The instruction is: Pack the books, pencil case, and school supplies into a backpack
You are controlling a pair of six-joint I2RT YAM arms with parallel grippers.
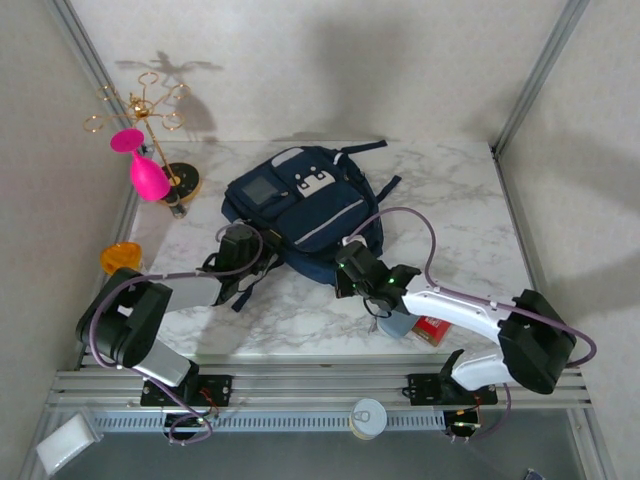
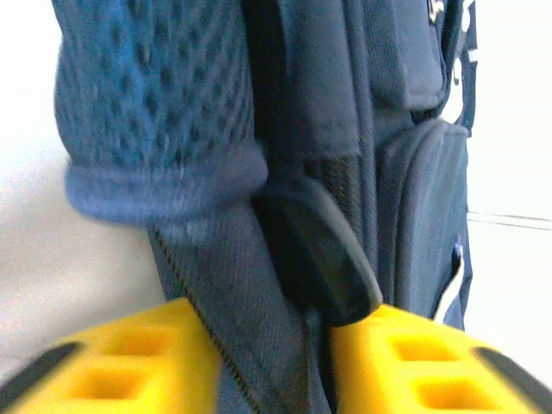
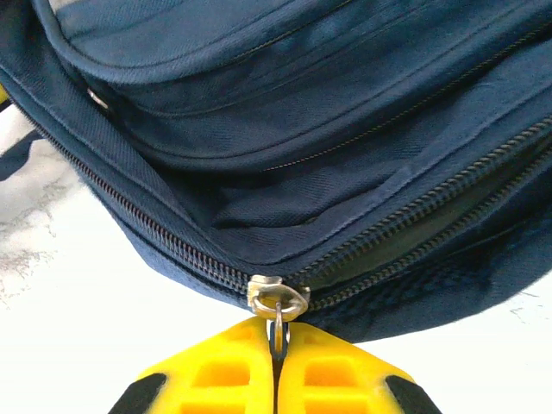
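Nearest you, a soft grey-blue pouch (image 1: 395,322) and flat red pack (image 1: 432,328) lay at the marble bench (image 1: 470,230) edge. Your right gripper (image 3: 276,345), jaws clamped together, held the metal zip pull (image 3: 278,302) of the large navy fabric backpack (image 1: 300,200), farther back. Your left gripper (image 2: 267,332), jaws part-open, straddled its dark strap (image 2: 237,276); grip unclear.

Pink goblet (image 1: 147,172), orange cup (image 1: 120,258)

left arm (image 1: 135,320): black-grey | right arm (image 1: 450,305): white-black | fingers (image 3: 216,379): yellow | cables (image 1: 400,212): purple
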